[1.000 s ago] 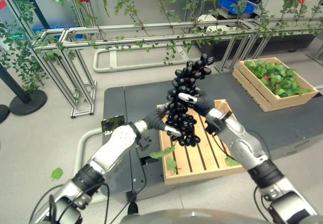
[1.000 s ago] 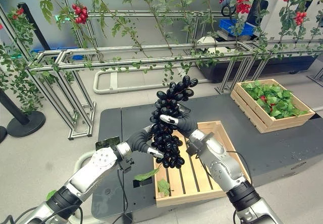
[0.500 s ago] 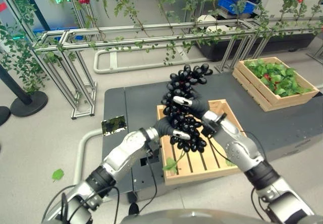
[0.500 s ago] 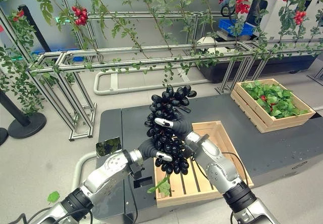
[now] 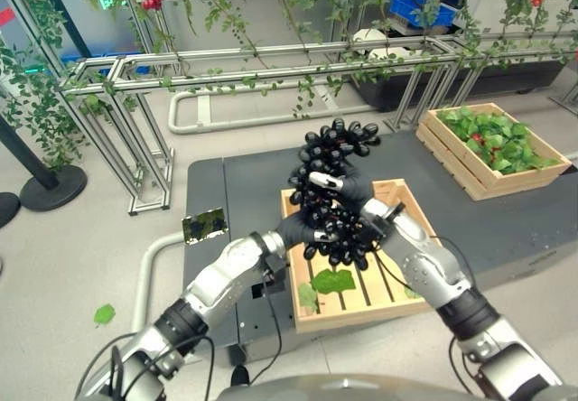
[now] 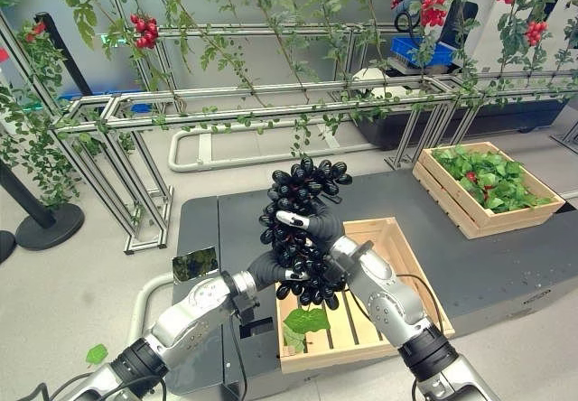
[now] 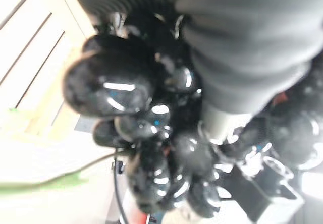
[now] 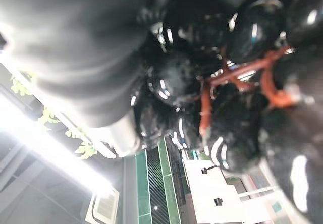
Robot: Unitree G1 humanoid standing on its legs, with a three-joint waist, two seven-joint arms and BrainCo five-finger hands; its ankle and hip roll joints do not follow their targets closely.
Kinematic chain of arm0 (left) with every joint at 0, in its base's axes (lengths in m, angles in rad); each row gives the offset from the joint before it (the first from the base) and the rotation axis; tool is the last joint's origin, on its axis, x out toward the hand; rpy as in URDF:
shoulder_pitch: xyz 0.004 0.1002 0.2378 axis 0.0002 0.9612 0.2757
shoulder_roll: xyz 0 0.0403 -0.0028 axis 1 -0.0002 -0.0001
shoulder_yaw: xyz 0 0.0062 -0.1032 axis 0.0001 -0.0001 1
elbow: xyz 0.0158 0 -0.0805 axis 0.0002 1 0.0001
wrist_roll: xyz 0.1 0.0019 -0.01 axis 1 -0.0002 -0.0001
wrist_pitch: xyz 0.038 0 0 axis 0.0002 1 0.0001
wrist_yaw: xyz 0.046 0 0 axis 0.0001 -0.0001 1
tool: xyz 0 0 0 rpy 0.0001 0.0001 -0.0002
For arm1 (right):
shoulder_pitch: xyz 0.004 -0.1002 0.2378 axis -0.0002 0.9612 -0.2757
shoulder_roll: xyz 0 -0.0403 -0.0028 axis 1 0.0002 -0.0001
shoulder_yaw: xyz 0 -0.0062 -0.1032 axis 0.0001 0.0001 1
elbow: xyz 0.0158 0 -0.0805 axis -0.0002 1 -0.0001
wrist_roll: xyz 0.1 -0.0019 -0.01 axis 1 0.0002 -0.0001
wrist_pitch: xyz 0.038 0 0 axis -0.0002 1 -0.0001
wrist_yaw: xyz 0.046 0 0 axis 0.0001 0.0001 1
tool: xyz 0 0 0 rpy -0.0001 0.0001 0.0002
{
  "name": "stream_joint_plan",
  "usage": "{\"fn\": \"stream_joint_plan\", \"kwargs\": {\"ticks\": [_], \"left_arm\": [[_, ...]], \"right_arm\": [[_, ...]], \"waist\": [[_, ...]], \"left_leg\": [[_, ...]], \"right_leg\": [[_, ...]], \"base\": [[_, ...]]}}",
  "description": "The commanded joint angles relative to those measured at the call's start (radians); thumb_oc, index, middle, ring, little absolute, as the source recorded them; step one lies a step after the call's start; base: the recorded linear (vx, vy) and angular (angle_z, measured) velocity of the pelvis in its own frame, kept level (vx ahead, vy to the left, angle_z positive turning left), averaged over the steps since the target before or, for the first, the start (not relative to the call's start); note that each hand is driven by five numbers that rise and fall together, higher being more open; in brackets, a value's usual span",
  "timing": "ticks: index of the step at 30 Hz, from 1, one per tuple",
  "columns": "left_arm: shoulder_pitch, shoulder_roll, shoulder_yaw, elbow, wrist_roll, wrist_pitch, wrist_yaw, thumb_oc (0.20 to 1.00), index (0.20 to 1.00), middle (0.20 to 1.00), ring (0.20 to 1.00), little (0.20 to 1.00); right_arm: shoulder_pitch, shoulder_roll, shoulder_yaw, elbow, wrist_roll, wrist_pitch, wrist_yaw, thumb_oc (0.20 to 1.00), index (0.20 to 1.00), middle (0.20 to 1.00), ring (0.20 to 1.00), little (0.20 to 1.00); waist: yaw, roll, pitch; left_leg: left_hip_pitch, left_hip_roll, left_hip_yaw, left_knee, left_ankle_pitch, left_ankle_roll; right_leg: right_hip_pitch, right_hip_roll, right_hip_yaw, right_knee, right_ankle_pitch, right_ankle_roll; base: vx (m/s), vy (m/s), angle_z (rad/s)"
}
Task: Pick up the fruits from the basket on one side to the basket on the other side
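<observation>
Moved: grapes [image 5: 332, 195] lowered toward my crate [image 5: 399, 298] since before.
Left hand [image 5: 312, 232]: fingers curled on grapes.
Right hand [image 5: 348, 187]: clasping grapes too.

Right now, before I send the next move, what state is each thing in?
grape bunch: black, lifted above the near crate, held by both hands
left hand: shut on the grape bunch from below
right hand: shut on the grape bunch higher up
near crate: on the dark platform, holds loose green leaves
far crate: on the platform's far right, full of leaves and some red fruit
</observation>
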Motion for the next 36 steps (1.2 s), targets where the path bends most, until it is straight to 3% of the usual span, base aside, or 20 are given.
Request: {"fn": "stream_joint_plan", "kwargs": {"ticks": [1, 2, 3, 13, 21, 23, 30, 36], "left_arm": [[-0.061, -0.036, 0.049, 0.023, -0.062, -0.047, 0.013, 0.2, 0.2, 0.2, 0.2, 0.2], [-0.054, -0.034, 0.056, 0.018, -0.067, -0.048, 0.012, 0.2, 0.2, 0.2, 0.2, 0.2], [-0.048, -0.03, 0.061, 0.012, -0.068, -0.048, 0.01, 0.2, 0.2, 0.2, 0.2, 0.2], [0.012, 0.029, 0.157, -0.028, -0.061, -0.069, 0.001, 0.2, 0.2, 0.2, 0.2, 0.2], [0.163, 0.083, 0.333, -0.12, -0.134, -0.08, -0.029, 0.2, 0.2, 0.2, 0.2, 0.2], [0.22, 0.1, 0.403, -0.152, -0.161, -0.081, -0.045, 0.2, 0.2, 0.2, 0.2, 0.2], [0.313, 0.104, 0.524, -0.187, -0.185, -0.095, -0.047, 0.2, 0.2, 0.2, 0.2, 0.2], [0.377, 0.077, 0.621, -0.214, -0.202, -0.113, -0.039, 0.2, 0.2, 0.2, 0.2, 0.2]], "right_arm": [[-0.1, 0.073, -0.003, -0.069, 0.038, -0.067, 0.026, 0.2, 0.2, 0.2, 0.2, 0.2], [-0.096, 0.068, -0.005, -0.069, 0.037, -0.065, 0.029, 0.435, 0.435, 0.435, 0.435, 0.435], [-0.091, 0.064, -0.008, -0.071, 0.034, -0.064, 0.031, 1.0, 1.0, 1.0, 1.0, 1.0], [-0.011, -0.025, -0.09, -0.085, -0.05, -0.053, 0.032, 1.0, 1.0, 1.0, 1.0, 1.0], [0.206, -0.12, -0.354, -0.102, -0.067, -0.055, 0.037, 1.0, 1.0, 1.0, 1.0, 1.0], [0.285, -0.147, -0.473, -0.056, -0.081, -0.073, 0.024, 1.0, 1.0, 1.0, 1.0, 1.0], [0.383, -0.1, -0.657, 0.048, -0.108, -0.121, -0.023, 1.0, 1.0, 1.0, 1.0, 1.0], [0.429, -0.03, -0.684, 0.071, -0.153, -0.136, -0.032, 1.0, 1.0, 1.0, 1.0, 1.0]], "waist": [[-0.006, -0.043, -0.001], [-0.005, -0.043, 0.0], [-0.005, -0.042, -0.001], [-0.009, -0.041, 0.001], [-0.019, -0.039, -0.007], [-0.025, -0.039, -0.009], [-0.038, -0.035, -0.008], [-0.041, -0.023, -0.002]], "left_leg": [[0.074, -0.015, -0.012, 0.053, -0.164, 0.04], [0.075, -0.015, -0.011, 0.052, -0.164, 0.04], [0.074, -0.015, -0.012, 0.053, -0.164, 0.04], [0.074, -0.006, -0.015, 0.064, -0.169, 0.035], [0.081, 0.019, -0.016, 0.059, -0.155, 0.018], [0.077, 0.027, -0.023, 0.052, -0.146, 0.012], [0.082, 0.028, -0.028, 0.056, -0.152, 0.014], [0.084, 0.025, -0.021, 0.081, -0.17, 0.022]], "right_leg": [[-0.074, -0.056, -0.017, 0.057, 0.023, 0.05], [-0.075, -0.056, -0.017, 0.057, 0.023, 0.049], [-0.075, -0.055, -0.016, 0.057, 0.023, 0.049], [-0.077, -0.047, -0.01, 0.068, 0.008, 0.044], [-0.073, -0.025, -0.016, 0.076, -0.011, 0.031], [-0.074, -0.015, -0.028, 0.073, -0.015, 0.027], [-0.071, -0.011, -0.027, 0.071, -0.014, 0.026], [-0.086, -0.017, -0.011, 0.118, -0.03, 0.022]], "base": [[0.0, 0.0, 0.0], [0.0, 0.0, 0.0], [0.0, 0.0, 0.0], [0.0, -0.004, 0.0], [-0.02, -0.054, -0.03], [-0.03, -0.054, -0.01], [0.0, -0.006, 0.0], [0.0, 0.0, 0.0]]}}
